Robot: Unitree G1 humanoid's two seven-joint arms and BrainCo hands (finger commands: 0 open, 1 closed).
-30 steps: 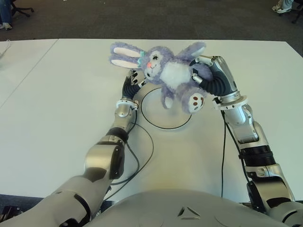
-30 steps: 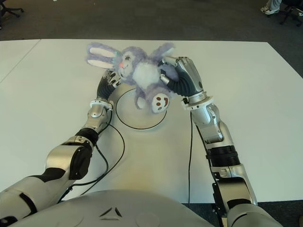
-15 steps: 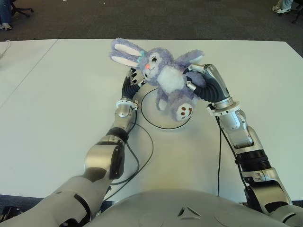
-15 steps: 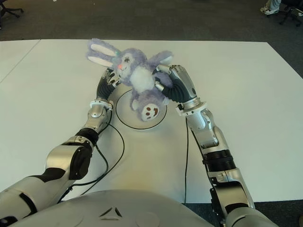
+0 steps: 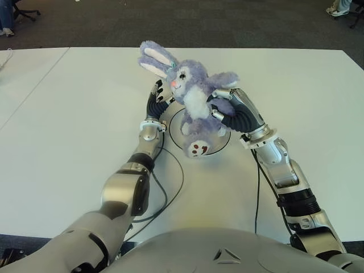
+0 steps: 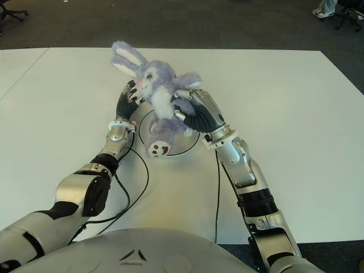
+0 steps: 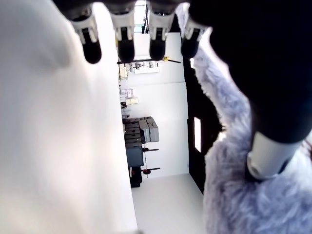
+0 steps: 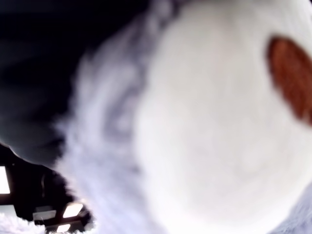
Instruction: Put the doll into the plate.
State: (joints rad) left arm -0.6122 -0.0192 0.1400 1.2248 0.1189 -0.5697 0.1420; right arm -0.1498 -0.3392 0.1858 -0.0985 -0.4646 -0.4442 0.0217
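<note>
A purple plush bunny doll [image 5: 190,94] with a white belly hangs nearly upright above the white, dark-rimmed plate [image 5: 219,140]. My right hand [image 5: 226,108] is shut around its body from the right. One foot [image 5: 197,149] dangles over the plate's near rim. The right wrist view is filled by the doll's white foot pad [image 8: 219,122]. My left hand [image 5: 157,96] shows at the plate's far-left edge, beside the doll's head. Its fingers [image 7: 125,48] are stretched out and hold nothing, with the thumb close to the doll's fur [image 7: 229,195].
Black cables [image 5: 170,193] run from both wrists across the white table [image 5: 68,125]. A seam [image 5: 34,85] marks a second table on the left. Beyond the far edge lies dark carpet [image 5: 227,23], with a person's shoes [image 5: 340,8] at the far right.
My right hand has carried the doll leftward and nearer to me, turning it from lying sideways to nearly upright over the plate. The left hand has stayed in place.
</note>
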